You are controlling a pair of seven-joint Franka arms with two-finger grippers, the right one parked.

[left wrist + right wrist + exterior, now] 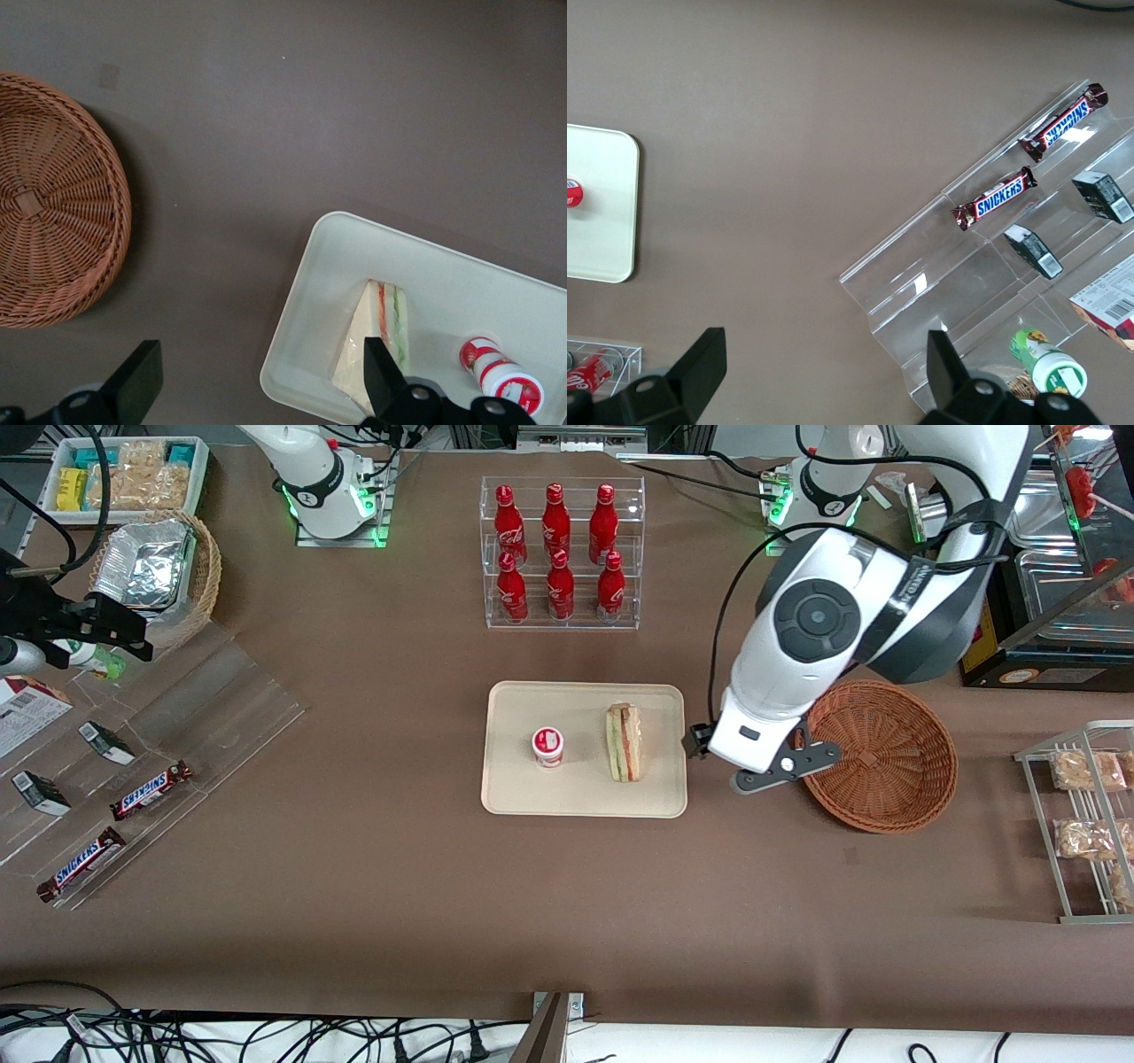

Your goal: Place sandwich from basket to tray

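The sandwich (624, 742) (376, 341) lies on the cream tray (523, 793) (443, 279), near the tray edge that faces the basket. The reddish-brown wicker basket (886, 755) (53, 204) stands beside the tray toward the working arm's end and holds nothing. My gripper (709, 744) (260, 381) hovers above the strip of table between tray and basket. It is open wide, with only the tablecloth and a tray corner showing between its fingers (137, 381). One fingertip overlaps the sandwich in the wrist view without gripping it.
A small white-and-red cup (547, 746) (500, 372) stands on the tray beside the sandwich. A clear rack of red bottles (560, 553) stands farther from the front camera. A wire snack rack (1085, 819) sits at the working arm's end, an acrylic candy stand (133, 779) at the parked arm's.
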